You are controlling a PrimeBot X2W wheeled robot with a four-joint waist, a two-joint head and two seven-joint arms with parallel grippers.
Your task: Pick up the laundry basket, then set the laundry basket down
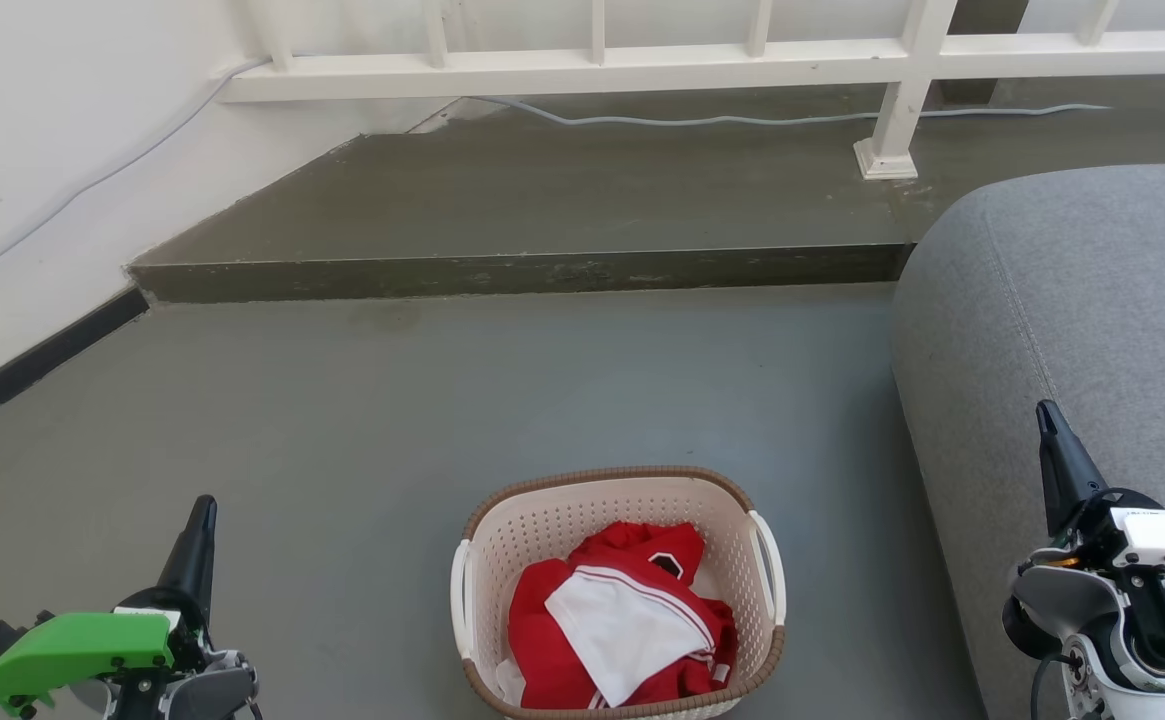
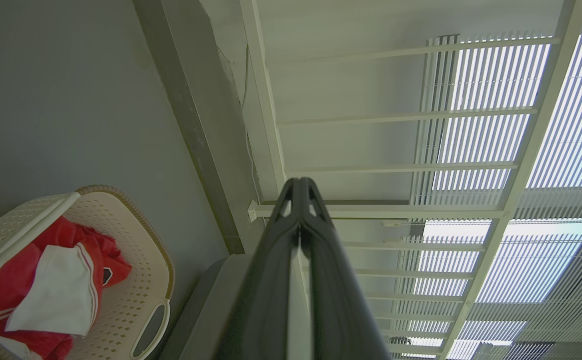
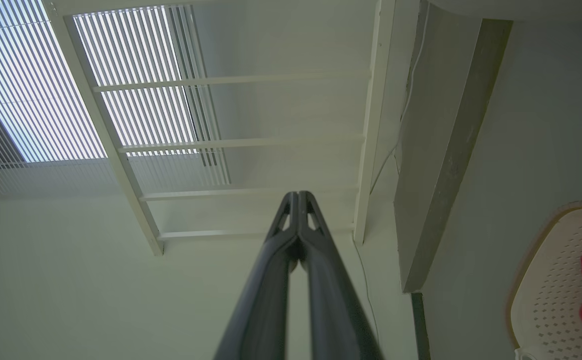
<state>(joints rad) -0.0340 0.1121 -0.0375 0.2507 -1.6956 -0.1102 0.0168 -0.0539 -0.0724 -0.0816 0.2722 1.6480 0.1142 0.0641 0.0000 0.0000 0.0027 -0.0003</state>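
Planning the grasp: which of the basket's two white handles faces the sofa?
The handle on the robot's right, toward the grey sofa; the other handle is on the wall side.

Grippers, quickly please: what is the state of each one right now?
Left gripper: closed, fingers together, holding nothing.
Right gripper: closed, fingers together, holding nothing.

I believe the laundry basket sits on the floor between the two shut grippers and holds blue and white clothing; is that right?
No: the head view shows red and white clothing in the laundry basket, not blue. It does sit on the floor between the shut left gripper and right gripper.
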